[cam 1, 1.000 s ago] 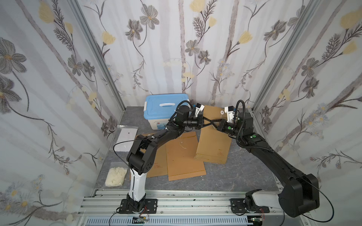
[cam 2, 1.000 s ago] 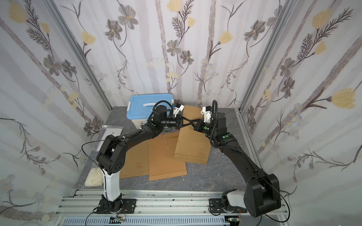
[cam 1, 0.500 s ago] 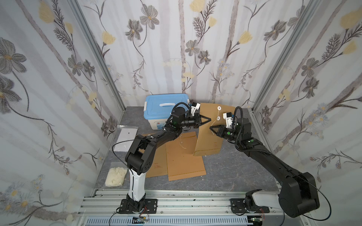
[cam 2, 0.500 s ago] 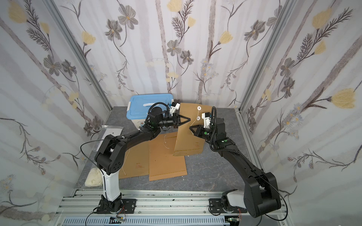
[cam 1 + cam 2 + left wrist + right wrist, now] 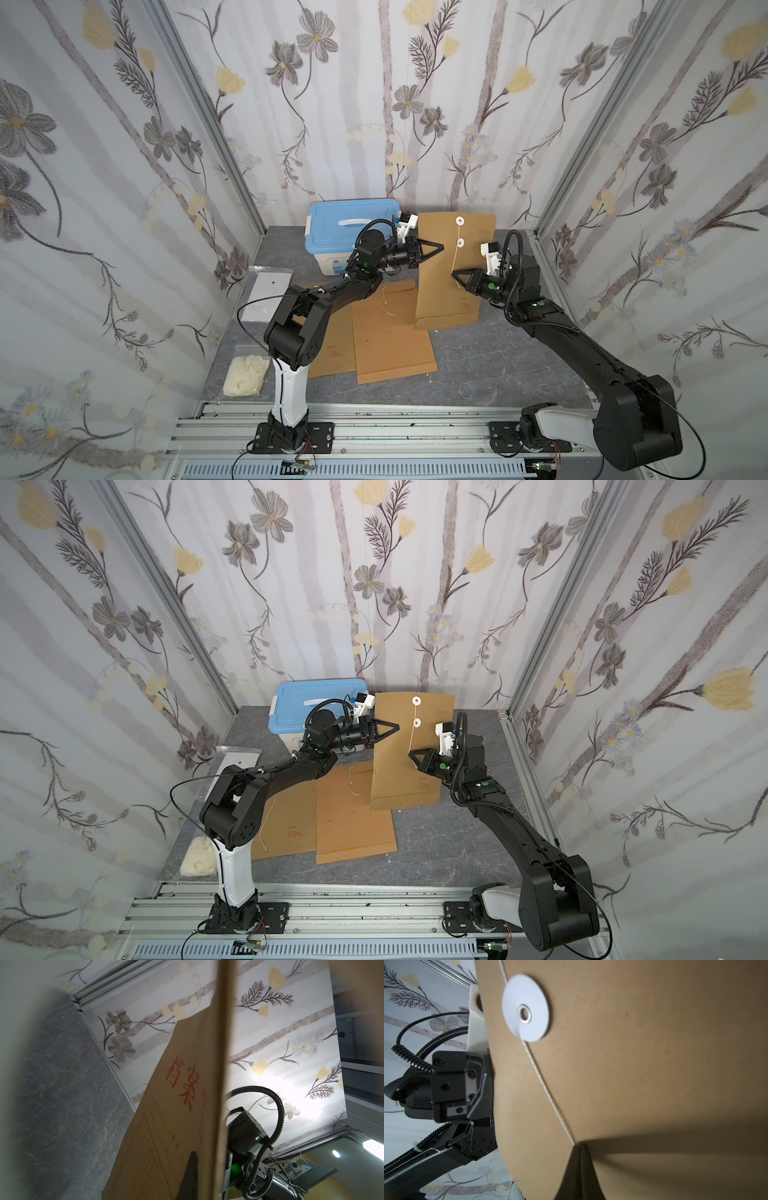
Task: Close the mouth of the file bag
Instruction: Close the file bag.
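Bag (image 5: 442, 299) is held upright, long axis vertical, bottom edge clear of the table (image 5: 478, 365), mouth end up. Left pincer (image 5: 436, 248) is clamped on the bag's near edge, bracing it. Right pincer (image 5: 456, 275) is clenched on the string (image 5: 456, 258), just below the lower disc (image 5: 460, 242). The disc sits almost straight above its tips, with the string running up to it. The right arm looks best placed to wind, up and around that disc.
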`<state>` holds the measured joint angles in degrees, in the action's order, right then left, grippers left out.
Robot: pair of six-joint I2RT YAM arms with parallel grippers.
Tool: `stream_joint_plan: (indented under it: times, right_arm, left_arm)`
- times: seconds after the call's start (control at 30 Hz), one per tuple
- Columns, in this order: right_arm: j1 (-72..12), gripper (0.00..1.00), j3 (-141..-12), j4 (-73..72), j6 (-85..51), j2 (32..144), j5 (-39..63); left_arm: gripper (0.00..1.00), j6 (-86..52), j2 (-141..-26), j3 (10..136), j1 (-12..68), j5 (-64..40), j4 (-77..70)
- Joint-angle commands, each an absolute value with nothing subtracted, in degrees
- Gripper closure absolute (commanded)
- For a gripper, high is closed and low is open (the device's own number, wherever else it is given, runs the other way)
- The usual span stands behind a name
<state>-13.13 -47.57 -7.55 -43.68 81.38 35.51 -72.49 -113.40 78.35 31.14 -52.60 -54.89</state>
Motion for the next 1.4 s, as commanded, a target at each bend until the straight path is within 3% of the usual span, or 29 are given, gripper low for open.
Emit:
stream_joint_plan:
  times: [0.0, 0.27, 0.73, 1.1, 1.37]
  right_arm:
    - [-13.36, 1.00, -46.89, -9.85, -44.27, 81.47, 36.47]
    - [-12.53, 1.00, -45.67, -8.02, -42.78, 79.97, 35.84]
    - [-1.24, 1.00, -47.35, -0.46, -39.38, 75.01, 38.61]
    - [2.26, 1.00, -51.31, 4.15, -35.95, 74.53, 38.52]
    - [2.72, 1.00, -53.02, 6.72, -34.10, 74.73, 38.32]
  left_arm:
    - [1.00, -75.17, -113.44, 77.90, 31.13, -52.23, -61.08]
    - [1.00, -76.33, -113.28, 77.43, 31.03, -52.19, -63.11]
    - [1.00, -76.97, -112.77, 76.46, 30.76, -53.85, -63.83]
    - [1.00, -77.09, -113.40, 76.98, 30.93, -56.47, -64.26]
    - [1.00, -71.30, -109.44, 76.02, 31.88, -57.25, -56.16]
